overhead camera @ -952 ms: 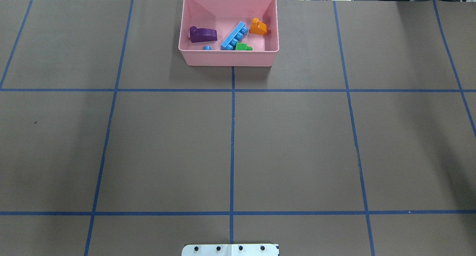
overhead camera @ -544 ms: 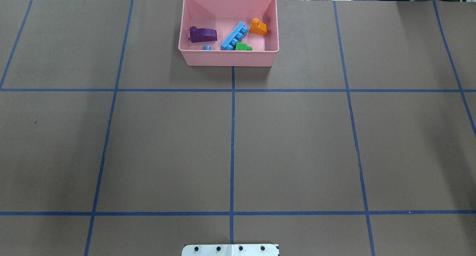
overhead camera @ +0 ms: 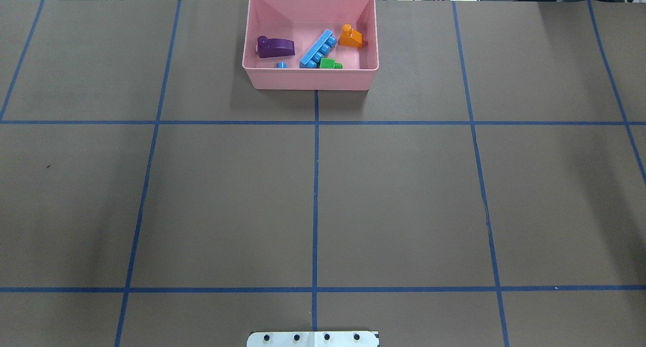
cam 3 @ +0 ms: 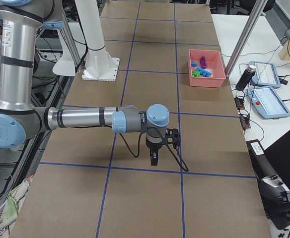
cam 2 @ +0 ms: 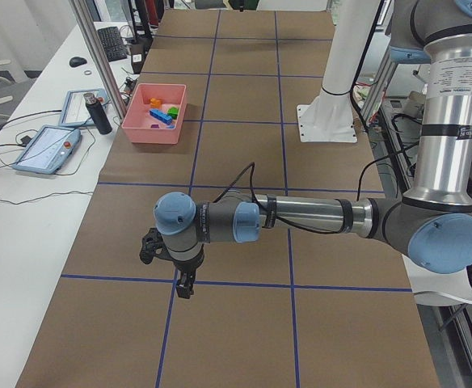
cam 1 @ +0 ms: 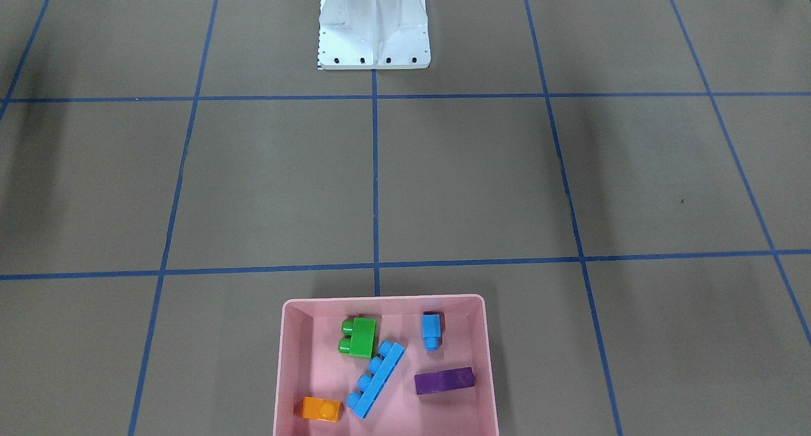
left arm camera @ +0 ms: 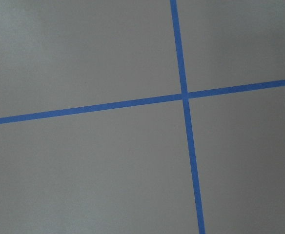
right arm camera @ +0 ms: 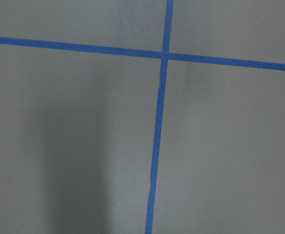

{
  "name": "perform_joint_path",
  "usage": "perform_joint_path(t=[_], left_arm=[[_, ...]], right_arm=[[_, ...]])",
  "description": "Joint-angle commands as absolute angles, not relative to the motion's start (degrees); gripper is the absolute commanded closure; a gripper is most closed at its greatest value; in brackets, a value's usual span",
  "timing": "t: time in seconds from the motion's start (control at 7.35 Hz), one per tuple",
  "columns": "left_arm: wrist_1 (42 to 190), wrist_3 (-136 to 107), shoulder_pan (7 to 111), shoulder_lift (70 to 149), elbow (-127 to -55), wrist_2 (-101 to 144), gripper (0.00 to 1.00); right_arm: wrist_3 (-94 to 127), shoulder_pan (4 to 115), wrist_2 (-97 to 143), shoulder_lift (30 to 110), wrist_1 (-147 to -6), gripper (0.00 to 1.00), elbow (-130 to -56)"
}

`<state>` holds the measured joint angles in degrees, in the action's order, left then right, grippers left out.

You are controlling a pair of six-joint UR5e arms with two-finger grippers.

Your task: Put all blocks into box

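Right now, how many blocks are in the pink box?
5: long blue block diagonal across the box, green block at its robot-side end, small blue block by the robot-side wall, purple block robot's left, orange block far right corner. None looks hidden.

Silver tubes, blue joint caps, black cables: left arm (cam 2: 309,217), right arm (cam 3: 80,118); white base (cam 1: 374,37).

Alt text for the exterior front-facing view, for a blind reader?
A pink box at the bottom edge holds five blocks: green, small blue, long blue, purple and orange. Beyond it stretches a brown table with blue tape lines, the white robot base at the top.
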<state>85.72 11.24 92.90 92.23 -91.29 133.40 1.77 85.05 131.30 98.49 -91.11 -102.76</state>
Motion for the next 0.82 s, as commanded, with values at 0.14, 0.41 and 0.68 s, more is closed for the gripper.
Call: perform_joint_path(t=[0.14, 0.41, 0.68], left_arm=[[85.7, 11.4, 92.7, 92.2, -91.6, 132.9, 0.00], [85.8, 11.3, 92.7, 92.2, -91.7, 133.1, 0.00], [85.9, 11.4, 92.7, 92.2, -91.8, 133.3, 0.00]], right_arm=[[1.4, 85.1, 131.0, 97.9, -89.7, 0.00, -101.4], [2.3, 85.1, 131.1, 97.9, -89.5, 0.00, -101.7], [3.0, 85.1, 131.2, 97.8, -89.4, 0.00, -101.8]])
